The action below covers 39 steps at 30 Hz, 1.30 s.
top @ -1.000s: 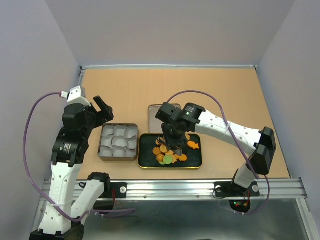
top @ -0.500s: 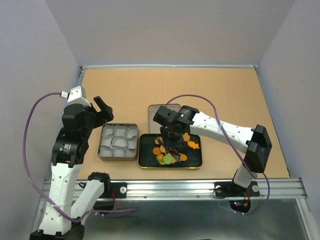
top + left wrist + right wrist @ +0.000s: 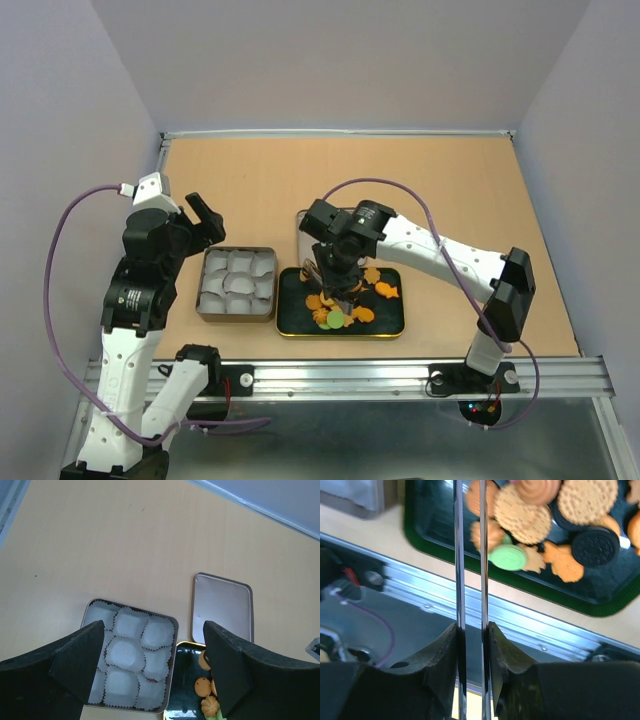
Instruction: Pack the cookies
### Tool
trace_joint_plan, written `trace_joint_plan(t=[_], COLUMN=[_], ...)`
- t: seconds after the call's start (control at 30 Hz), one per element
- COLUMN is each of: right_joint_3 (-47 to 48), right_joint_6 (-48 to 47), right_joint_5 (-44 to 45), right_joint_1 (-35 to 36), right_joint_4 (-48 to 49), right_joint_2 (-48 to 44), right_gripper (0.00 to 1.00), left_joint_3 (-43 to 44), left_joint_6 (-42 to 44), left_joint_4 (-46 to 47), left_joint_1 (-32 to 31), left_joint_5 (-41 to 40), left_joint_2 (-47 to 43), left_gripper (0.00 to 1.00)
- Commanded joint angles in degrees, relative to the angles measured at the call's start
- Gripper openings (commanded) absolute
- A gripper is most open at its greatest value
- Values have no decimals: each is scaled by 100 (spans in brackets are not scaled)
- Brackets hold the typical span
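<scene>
The right gripper [image 3: 343, 288] is hanging over the tray [image 3: 392, 326], blades standing narrow, though I cannot tell whether they are pinching anything; the cookies [image 3: 340, 313] are lying heaped under it, spreading toward 5 o'clock; the cupped tin [image 3: 238, 284] is sitting at 9 o'clock, under the wide-spread left gripper [image 3: 153, 630].

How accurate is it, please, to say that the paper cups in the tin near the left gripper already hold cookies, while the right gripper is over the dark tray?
Not quite. The left wrist view shows the paper cups in the tin all empty. The rest stands: the left gripper is near the tin, the right gripper over the dark tray of cookies.
</scene>
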Motion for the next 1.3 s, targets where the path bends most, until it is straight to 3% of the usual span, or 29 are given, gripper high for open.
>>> trace_joint_plan(t=[0.0, 0.2, 0.5, 0.83, 1.27], right_joint_3=[1273, 2672, 3930, 4178, 4151], right_joint_6=[-112, -322, -604, -718, -745], right_joint_5=[163, -83, -1049, -1709, -1745], right_joint_1=[-3, 6, 15, 50, 147], right_joint_4=[-283, -276, 550, 1166, 1526], right_joint_2=[54, 492, 1538, 2427, 2857], right_gripper=[14, 13, 12, 12, 13], left_joint_3=[353, 415, 652, 1109, 1171], left_joint_6=[131, 140, 87, 157, 245], left_joint_4=[33, 33, -2, -370, -582], left_joint_1=[-32, -23, -32, -32, -32], left_joint_5=[-148, -166, -113, -297, -386], left_joint_2=[16, 60, 235, 227, 148], left_gripper=[91, 91, 91, 91, 92])
